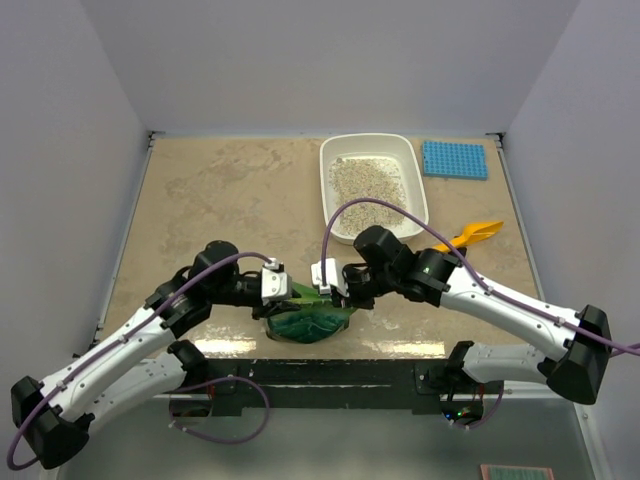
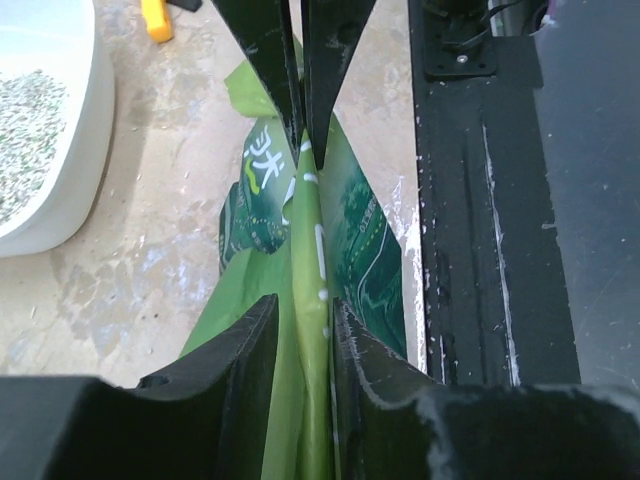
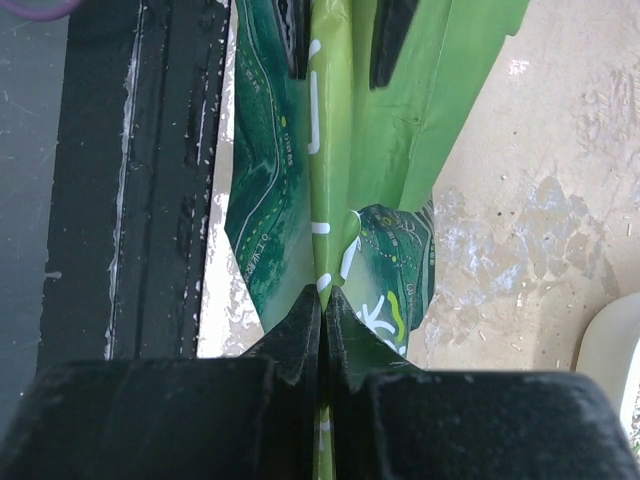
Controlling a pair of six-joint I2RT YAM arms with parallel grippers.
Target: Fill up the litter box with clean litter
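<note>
1. Green bag (image 2: 345, 250) closest in on both wrist views. It is crinkled, with white print, and its top fold stands as a ridge between my fingers.
2. Left claw (image 2: 303, 310): nearly closed. The jaws stand on both sides of the ridge, with a small gap between them.
3. Right claw (image 3: 322, 295): closed tight, fingertips meeting on the same ridge from the opposite end.
4. Top view: both claws face each other over the bag (image 1: 310, 322), left (image 1: 285, 290) and right (image 1: 335, 285), close together. The bag's lower body slumps on the table (image 1: 220, 200) at the near edge, just ahead of the black base rail.
5. Litter box (image 1: 325, 190) sits at the far side, right of centre and well apart from the bag. Its near wall shows at the left edge of the left wrist view.
6. Clean litter (image 1: 368, 185) lies in the box as a thin speckled layer, with white floor showing along the edges.
7. Scoop (image 1: 470, 234), orange-yellow, lies just right of the box. Blue mat (image 1: 454, 159) is in the far right corner.
</note>
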